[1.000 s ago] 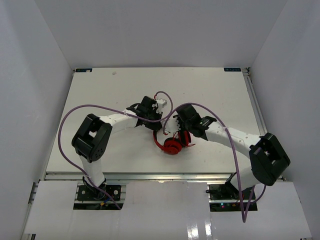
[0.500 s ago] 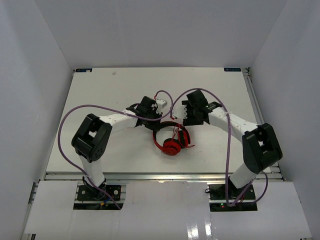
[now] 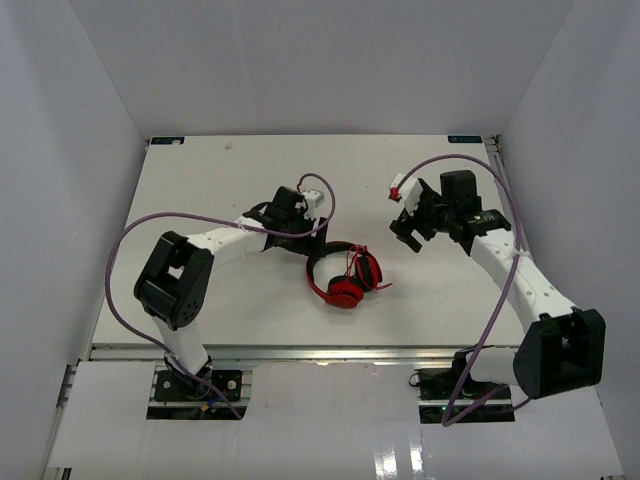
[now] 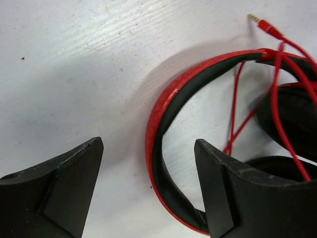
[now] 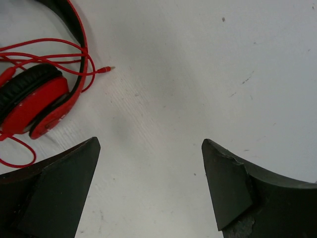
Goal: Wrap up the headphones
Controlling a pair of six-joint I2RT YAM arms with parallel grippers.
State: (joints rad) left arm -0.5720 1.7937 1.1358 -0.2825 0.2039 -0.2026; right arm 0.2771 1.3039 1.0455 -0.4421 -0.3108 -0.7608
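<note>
Center of frame, headphones (image 3: 341,281) lie with cord (image 4: 268,26) loose; left gripper (image 4: 148,146) and right gripper (image 5: 151,146) both spread wide, empty; unpinned loops could slip off.

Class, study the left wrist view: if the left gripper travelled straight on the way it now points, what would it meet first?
Probably the red-and-black headband of the red over-ear headphones, which crosses the gap between the fingers of the open left gripper; depth is unclear.

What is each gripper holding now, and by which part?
Nothing is held. The left gripper and the right gripper are both open, and the headphones lie free on the table.
</note>
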